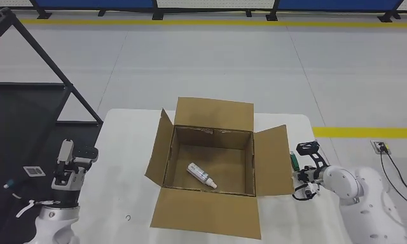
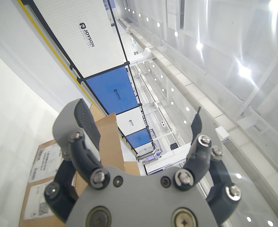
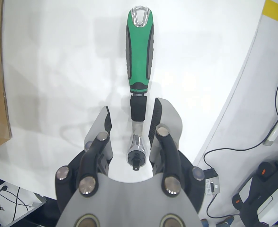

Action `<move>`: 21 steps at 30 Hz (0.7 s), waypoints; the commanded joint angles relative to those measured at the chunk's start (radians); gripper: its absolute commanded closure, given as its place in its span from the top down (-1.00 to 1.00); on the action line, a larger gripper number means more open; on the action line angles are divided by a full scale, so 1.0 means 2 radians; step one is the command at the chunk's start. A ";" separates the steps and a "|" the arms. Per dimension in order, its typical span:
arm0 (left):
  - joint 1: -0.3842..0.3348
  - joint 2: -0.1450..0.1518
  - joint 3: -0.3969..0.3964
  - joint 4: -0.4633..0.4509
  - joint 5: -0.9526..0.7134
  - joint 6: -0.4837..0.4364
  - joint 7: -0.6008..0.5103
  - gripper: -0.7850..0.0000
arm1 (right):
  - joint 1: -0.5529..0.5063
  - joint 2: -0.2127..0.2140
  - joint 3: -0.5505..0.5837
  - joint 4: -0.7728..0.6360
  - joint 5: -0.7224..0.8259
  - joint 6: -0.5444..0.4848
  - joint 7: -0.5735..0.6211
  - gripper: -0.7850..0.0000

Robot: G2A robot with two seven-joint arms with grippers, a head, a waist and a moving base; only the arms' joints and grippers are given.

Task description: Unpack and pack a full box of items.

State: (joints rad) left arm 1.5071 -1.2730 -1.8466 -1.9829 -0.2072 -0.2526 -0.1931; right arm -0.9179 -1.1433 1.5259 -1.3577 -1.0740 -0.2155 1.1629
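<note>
An open cardboard box [image 1: 213, 114] stands mid-table with all flaps folded out. Inside lies a small white bottle [image 1: 201, 175] on the box floor. A green-handled ratchet wrench [image 3: 139, 53] lies flat on the white table [image 3: 58, 36], right of the box's right flap [image 1: 273, 161]; the wrench [image 1: 294, 161] is partly hidden from above. My right gripper [image 3: 133, 106] is open just over the table, its fingers on either side of the wrench's black neck. My left gripper [image 2: 140, 109] is open and holds nothing, pointing up at the ceiling beside the box [image 2: 108, 138], at the table's left edge [image 1: 75, 156].
A black metal frame [image 1: 38, 110] stands off the table's left side. Past the table's right edge are cables and a black device [image 3: 254, 194] on the floor. Bare table lies in front of the box on the left [image 1: 121, 206].
</note>
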 commanded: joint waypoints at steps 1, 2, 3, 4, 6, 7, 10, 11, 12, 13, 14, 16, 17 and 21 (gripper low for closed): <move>0.001 0.000 -0.001 -0.001 -0.001 -0.001 0.000 1.00 | 0.002 0.001 -0.001 0.007 0.000 -0.003 -0.002 -0.06; 0.002 0.000 -0.001 -0.001 -0.001 -0.001 0.001 1.00 | 0.004 0.001 -0.003 0.010 0.001 -0.004 -0.001 -0.06; 0.002 0.000 -0.002 -0.001 -0.002 -0.001 0.000 1.00 | 0.006 0.001 -0.006 0.015 0.001 -0.004 -0.001 -0.06; 0.002 0.000 -0.002 -0.001 -0.001 -0.001 0.000 1.00 | 0.008 0.002 -0.006 0.018 0.001 -0.005 -0.002 -0.07; 0.003 0.000 -0.002 -0.001 -0.001 -0.001 0.001 1.00 | 0.012 0.002 -0.009 0.027 0.003 -0.008 -0.005 -0.09; 0.003 0.000 -0.002 -0.001 -0.001 -0.002 0.001 1.00 | 0.013 0.003 -0.011 0.029 0.004 -0.007 -0.006 -0.11; 0.004 0.000 -0.003 -0.002 -0.001 -0.002 0.002 1.00 | 0.015 0.003 -0.014 0.033 0.005 -0.008 -0.007 -0.14; 0.004 0.000 -0.003 -0.002 -0.001 -0.002 0.002 1.00 | 0.016 0.004 -0.015 0.034 0.005 -0.008 -0.007 -0.16; 0.004 0.000 -0.003 -0.002 -0.002 -0.002 0.002 1.00 | 0.016 0.004 -0.016 0.035 0.007 -0.009 -0.008 -0.18; 0.004 0.000 -0.003 -0.003 -0.002 -0.002 0.002 1.00 | 0.016 0.004 -0.016 0.036 0.008 -0.009 -0.008 -0.18; 0.004 0.000 -0.003 -0.003 -0.002 -0.002 0.002 1.00 | 0.016 0.005 -0.017 0.037 0.008 -0.008 -0.009 -0.18; 0.005 0.000 -0.003 -0.003 -0.002 -0.003 0.002 1.00 | 0.017 0.006 -0.019 0.040 0.009 -0.008 -0.009 -0.20; 0.005 0.000 -0.003 -0.003 -0.002 -0.003 0.002 1.00 | 0.018 0.006 -0.020 0.041 0.009 -0.008 -0.009 -0.21; 0.006 0.001 -0.004 -0.004 -0.002 -0.003 0.002 1.00 | 0.020 0.007 -0.025 0.045 0.010 -0.006 -0.009 -0.22</move>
State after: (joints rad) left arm 1.5191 -1.2719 -1.8534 -1.9901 -0.2110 -0.2585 -0.1885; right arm -0.8795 -1.1300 1.4785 -1.2687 -1.0537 -0.2308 1.1434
